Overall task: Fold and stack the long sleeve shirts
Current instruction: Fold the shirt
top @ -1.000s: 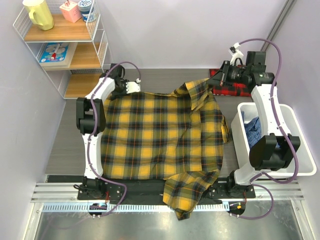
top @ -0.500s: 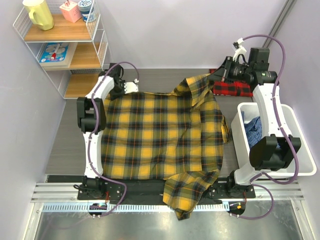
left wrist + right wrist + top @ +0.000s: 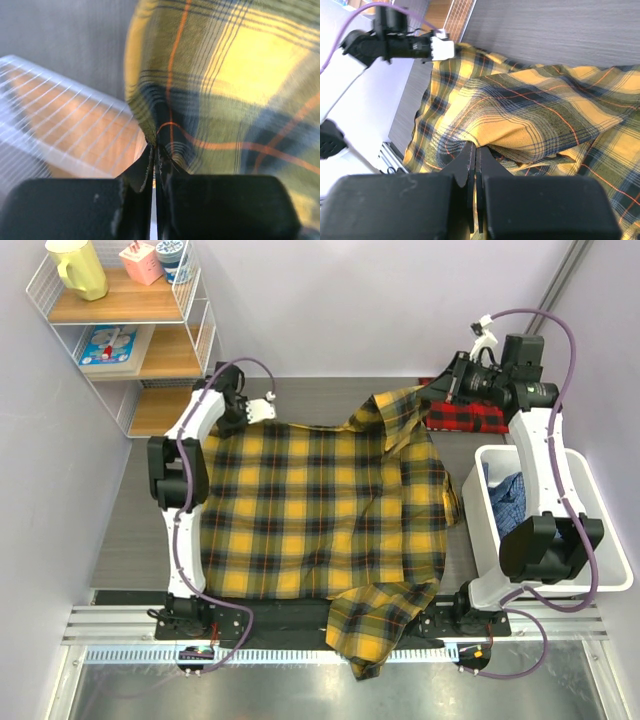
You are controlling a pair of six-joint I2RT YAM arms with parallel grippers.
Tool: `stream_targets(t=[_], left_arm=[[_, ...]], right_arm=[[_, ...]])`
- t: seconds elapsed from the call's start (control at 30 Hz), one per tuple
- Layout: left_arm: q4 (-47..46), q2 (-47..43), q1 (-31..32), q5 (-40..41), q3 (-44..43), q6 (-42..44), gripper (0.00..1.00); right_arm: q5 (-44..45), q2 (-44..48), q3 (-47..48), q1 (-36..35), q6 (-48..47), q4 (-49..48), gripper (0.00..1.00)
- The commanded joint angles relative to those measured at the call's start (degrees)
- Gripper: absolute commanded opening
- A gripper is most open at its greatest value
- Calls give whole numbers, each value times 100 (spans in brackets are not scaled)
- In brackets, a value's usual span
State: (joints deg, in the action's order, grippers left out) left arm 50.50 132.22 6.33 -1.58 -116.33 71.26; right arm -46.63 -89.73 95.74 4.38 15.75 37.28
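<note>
The yellow plaid long sleeve shirt lies spread over most of the table, one sleeve hanging over the near edge. My left gripper is at the shirt's far left corner. The left wrist view shows it shut on a pinch of the yellow plaid cloth. My right gripper is at the far right, by the collar. In the right wrist view it is shut on a raised fold of the same shirt. The red-and-black shirt lies folded at the back right.
A white bin holding blue cloth stands on the right beside the right arm. A wire shelf unit with a yellow jug and small items stands at the back left. Bare grey table shows behind the shirt.
The left gripper has shut on the shirt's far left corner. The right gripper has moved slightly up, still holding the collar area.
</note>
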Motion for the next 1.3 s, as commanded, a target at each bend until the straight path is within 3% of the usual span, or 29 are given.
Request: stream_targets(t=[0.0, 0.27, 0.93, 1.27], left_arm=[[-417, -1250, 53, 35, 591, -227, 0], [-594, -2269, 97, 686, 1578, -385, 0], [223, -4730, 97, 176, 3960, -825, 0], [127, -5312, 88, -149, 5470, -904, 0]], right_arm=[[-144, 605, 304, 142, 200, -282, 1], [-285, 1133, 190, 352, 332, -89, 1], [-206, 3646, -1268, 388, 165, 1667, 1], [-83, 4639, -2024, 388, -300, 2872, 1]])
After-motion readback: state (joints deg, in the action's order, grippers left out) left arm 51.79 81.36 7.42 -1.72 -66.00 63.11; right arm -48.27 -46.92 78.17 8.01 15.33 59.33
